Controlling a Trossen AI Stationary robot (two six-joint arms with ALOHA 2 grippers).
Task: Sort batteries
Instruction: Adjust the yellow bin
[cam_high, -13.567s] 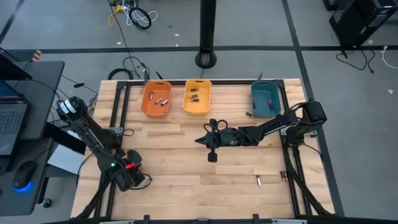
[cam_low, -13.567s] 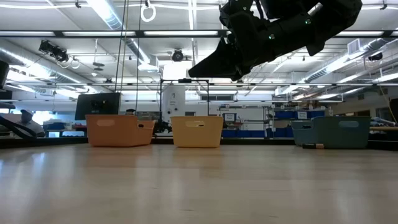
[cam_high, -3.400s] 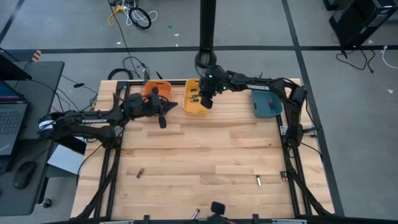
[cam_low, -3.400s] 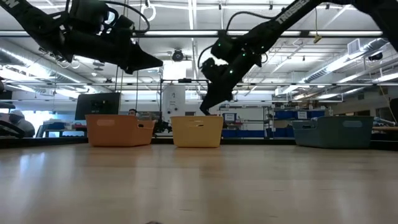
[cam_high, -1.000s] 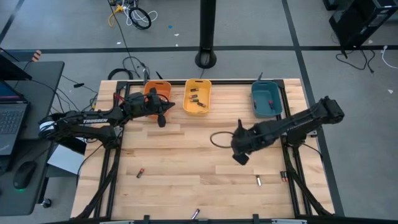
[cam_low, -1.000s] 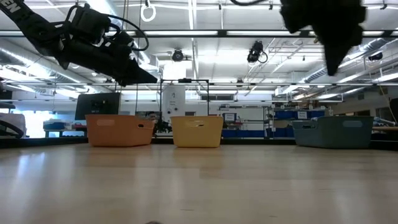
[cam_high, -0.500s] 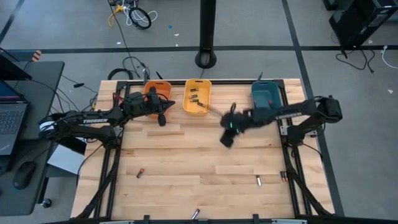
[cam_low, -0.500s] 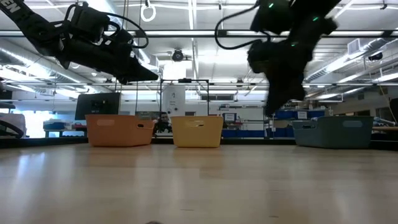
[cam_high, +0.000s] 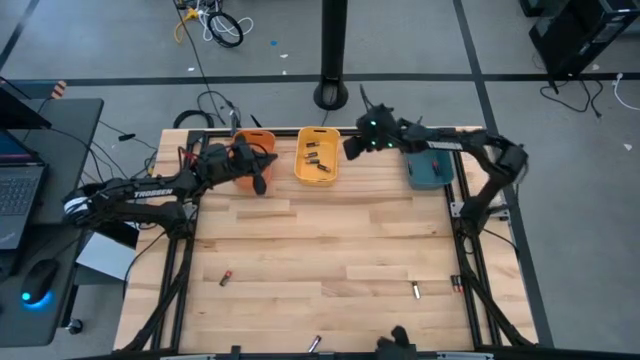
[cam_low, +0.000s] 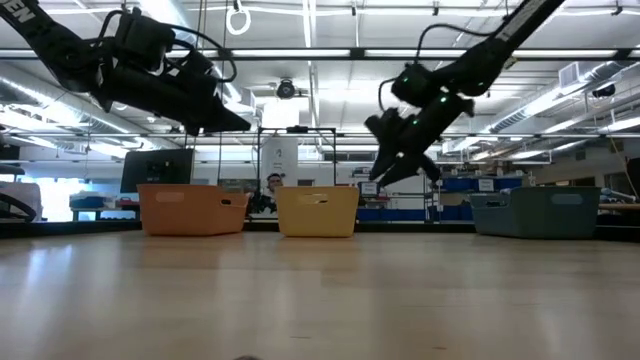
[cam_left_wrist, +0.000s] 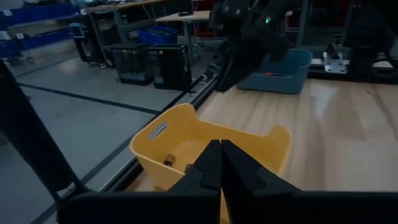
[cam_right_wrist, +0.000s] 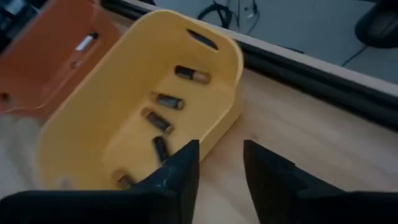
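Orange bin (cam_high: 240, 158) contents (arm-covered) unreadable

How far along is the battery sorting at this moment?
Partly done. The yellow bin already holds several batteries, and the orange bin at least one. Nothing is in hand: the right pincer hangs open and empty beside the yellow bin, and the left pincer is shut near the orange bin. Left: loose batteries on the table's near half.

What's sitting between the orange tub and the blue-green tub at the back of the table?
From above, the yellow tub with several batteries inside sits between the orange tub and the teal tub; the right hand hovers just beside it.
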